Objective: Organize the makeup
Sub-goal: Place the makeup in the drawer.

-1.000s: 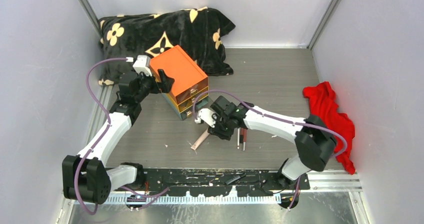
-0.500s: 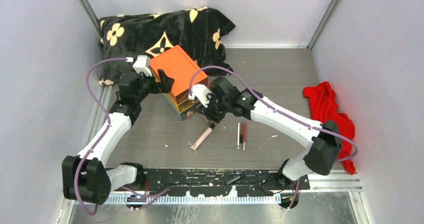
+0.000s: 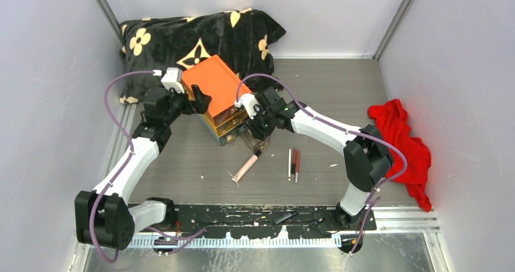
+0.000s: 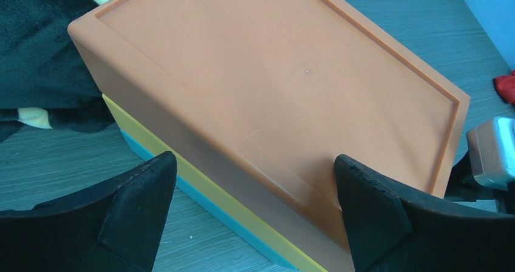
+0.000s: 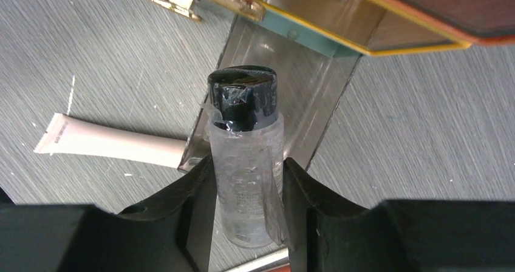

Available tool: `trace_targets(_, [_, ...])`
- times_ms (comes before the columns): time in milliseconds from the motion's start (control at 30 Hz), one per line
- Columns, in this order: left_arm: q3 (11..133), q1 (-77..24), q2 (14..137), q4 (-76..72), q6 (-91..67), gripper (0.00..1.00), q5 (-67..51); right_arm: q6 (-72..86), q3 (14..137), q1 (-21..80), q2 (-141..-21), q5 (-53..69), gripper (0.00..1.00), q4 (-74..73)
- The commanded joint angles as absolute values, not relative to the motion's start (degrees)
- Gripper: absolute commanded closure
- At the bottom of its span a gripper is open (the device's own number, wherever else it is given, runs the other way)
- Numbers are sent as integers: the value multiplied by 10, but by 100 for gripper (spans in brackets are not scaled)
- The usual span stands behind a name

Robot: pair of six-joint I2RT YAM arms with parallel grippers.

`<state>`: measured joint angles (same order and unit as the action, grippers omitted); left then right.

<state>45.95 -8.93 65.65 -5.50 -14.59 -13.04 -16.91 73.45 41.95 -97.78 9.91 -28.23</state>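
Clear bottle [image 5: 246, 163], black cap, pinched between right gripper [image 5: 246, 184] fingers. Hangs cap-first just over pulled-out drawer [image 5: 303, 78] of orange box [image 4: 273, 84], long axis along drawer's length. Left gripper [image 4: 255, 166] spread astride box top, farther from drawer.

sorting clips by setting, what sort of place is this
Likely a robot lab test cell: white walls, aluminium rails, left arm and right arm bolted to a black base plate, orange drawer box.

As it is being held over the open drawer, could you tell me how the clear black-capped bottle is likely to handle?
The clear bottle looks rigid, so the right gripper pinching its body probably holds. Its glossy, film-wrapped wall may be slippery. Being round, it could roll once laid in the clear drawer.
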Motion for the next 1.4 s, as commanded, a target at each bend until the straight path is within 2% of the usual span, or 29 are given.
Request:
trace_targets(0, [450, -87, 659, 8, -120, 0, -125, -146, 744, 418, -981, 129, 94, -204])
trace_targets(267, [455, -87, 658, 14, -115, 0, -122, -137, 762, 417, -1022, 136, 92, -202])
trace_targets(300, [456, -87, 659, 14, -115, 0, -122, -137, 762, 417, -1025, 135, 90, -202])
trace_targets(367, [456, -87, 660, 14, -114, 0, -122, -136, 762, 417, -1030, 133, 77, -205])
trace_targets(433, [456, -87, 663, 13, -114, 0, -122, -138, 761, 417, -1030, 132, 75, -207])
trace_targets(533, [456, -87, 666, 12, -114, 0, -123, -138, 762, 417, -1026, 127, 66, -212])
trace_targets(1100, [453, -87, 662, 11, -114, 0, -120, -127, 701, 417, -980, 110, 50, -212])
trace_targets(1367, [452, -87, 661, 14, -113, 0, -117, -127, 666, 417, -919, 81, 43, -196])
